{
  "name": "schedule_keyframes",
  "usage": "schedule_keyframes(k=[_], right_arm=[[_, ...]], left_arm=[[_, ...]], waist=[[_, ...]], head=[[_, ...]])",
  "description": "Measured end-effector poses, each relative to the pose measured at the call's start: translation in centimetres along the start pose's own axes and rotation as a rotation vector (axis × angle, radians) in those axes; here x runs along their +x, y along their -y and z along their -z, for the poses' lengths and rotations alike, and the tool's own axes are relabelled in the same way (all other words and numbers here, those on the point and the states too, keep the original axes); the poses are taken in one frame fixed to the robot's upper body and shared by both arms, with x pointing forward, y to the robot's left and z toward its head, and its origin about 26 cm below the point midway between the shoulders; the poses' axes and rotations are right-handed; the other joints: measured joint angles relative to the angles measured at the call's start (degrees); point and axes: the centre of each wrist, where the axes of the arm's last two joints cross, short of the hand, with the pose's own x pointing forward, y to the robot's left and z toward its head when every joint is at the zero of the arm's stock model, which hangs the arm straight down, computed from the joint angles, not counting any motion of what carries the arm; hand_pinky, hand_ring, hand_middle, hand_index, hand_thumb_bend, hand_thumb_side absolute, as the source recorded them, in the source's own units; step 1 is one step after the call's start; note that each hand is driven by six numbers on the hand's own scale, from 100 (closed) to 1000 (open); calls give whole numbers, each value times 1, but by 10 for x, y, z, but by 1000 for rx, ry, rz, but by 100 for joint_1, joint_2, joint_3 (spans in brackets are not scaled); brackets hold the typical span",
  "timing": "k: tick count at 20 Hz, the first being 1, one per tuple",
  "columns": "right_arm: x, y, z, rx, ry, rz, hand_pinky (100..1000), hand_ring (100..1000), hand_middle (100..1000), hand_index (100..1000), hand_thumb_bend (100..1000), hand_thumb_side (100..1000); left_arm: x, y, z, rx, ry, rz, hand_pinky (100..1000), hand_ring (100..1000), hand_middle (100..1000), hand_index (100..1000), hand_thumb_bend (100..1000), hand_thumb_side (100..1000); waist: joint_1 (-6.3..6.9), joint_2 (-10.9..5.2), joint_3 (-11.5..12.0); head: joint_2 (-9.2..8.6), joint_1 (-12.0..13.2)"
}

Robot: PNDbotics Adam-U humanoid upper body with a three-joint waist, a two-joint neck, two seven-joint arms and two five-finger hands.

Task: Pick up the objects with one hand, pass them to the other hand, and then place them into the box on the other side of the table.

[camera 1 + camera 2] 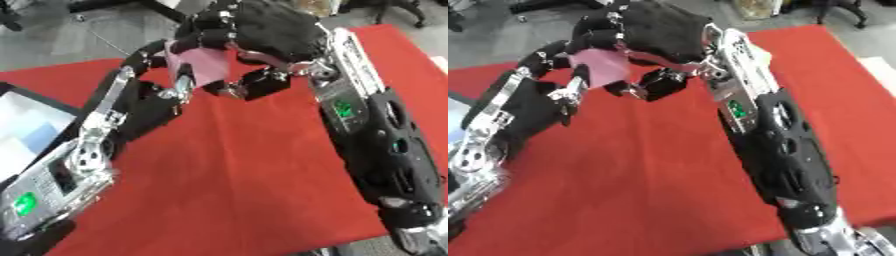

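Left eye view shows you the pink object [203, 64] in the upper middle of the frame, a flat, soft-looking piece held above the red tablecloth [245, 175] between your two hands. Your left hand [162, 80] comes up from the lower left with its fingers curled round the pink piece from the left and below. Your right hand [262, 35] reaches in from the right and above, its fingers bent over the top of the same piece and its thumb curled under it, so both hands are clamped on it at once. At the left edge of the frame you can see part of a box [22, 125] with a dark rim and pale inside, right beside your left wrist in the view.
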Motion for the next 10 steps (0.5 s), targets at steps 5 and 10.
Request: schedule_keyframes(k=[5,10], right_arm=[[-1,3,-5,-11,-17,-15,698,688,481,772,367,360],[-6,9,-13,15,-35,-61,711,709,520,814,484,397]], left_arm=[[1,0,-1,-1,6,-7,259,330,219,397,100,288],[-2,1,-3,-1,-8,-9,259,330,219,397,100,285]], waist=[[0,0,0],[0,0,0]], head=[[0,0],[0,0]])
